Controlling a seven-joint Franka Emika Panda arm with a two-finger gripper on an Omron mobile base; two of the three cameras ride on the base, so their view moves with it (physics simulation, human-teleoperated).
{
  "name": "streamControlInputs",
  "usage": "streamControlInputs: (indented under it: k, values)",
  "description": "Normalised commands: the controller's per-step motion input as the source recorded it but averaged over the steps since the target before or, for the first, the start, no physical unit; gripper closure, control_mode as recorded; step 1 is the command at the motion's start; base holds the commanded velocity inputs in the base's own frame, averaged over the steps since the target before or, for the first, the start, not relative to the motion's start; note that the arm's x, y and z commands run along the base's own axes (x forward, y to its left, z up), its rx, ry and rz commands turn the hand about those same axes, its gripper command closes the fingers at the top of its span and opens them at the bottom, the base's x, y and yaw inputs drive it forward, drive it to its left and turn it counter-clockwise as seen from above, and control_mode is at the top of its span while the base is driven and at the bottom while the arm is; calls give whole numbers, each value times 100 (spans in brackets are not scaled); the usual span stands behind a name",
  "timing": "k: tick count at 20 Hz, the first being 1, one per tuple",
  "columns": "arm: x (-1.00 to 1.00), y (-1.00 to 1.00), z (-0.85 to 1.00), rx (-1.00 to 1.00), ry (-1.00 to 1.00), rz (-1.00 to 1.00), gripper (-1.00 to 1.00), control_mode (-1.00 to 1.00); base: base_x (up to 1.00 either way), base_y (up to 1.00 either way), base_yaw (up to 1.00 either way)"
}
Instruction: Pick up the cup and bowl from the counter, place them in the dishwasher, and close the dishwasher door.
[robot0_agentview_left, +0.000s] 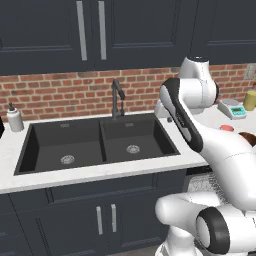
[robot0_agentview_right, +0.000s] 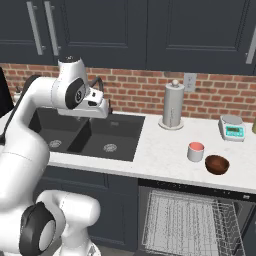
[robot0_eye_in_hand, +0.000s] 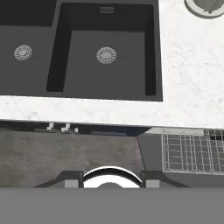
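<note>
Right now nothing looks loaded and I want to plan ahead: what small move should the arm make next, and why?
Probably swing the gripper right toward the cup: it hangs over the sink holding nothing, while cup and bowl sit on the counter above the pulled-out dishwasher rack.

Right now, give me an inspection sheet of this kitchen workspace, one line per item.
Surface: white counter with a dark double sink set in it.
Job's things: cup and bowl stand side by side on the counter, apart; dishwasher open below them, wire rack pulled out.
Clutter: paper roll on a stand, kitchen scale, soap bottle, yellow jar.
End effector: raised above the sink, holding nothing; jaw state unclear.
Cables: nothing seen.
Surroundings: brick backsplash, dark cabinets above and below.
</note>
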Motion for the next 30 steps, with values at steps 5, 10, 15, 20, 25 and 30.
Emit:
streamControlInputs:
  k: [5,10,15,20,25,30]
  values:
    - [-51,-18,-5,0,0,-2,-100,-100,0,0,0]
    - [-79,-27,-11,1,0,-3,-100,-100,0,0,0]
    - [-66,-11,-16,0,0,-2,-100,-100,0,0,0]
    - [-23,0,-15,0,0,-8,-100,-100,0,0,0]
    - [-2,0,-26,0,-1,-15,-100,-100,0,0,0]
    - [0,0,-21,0,-7,-19,-100,-100,0,0,0]
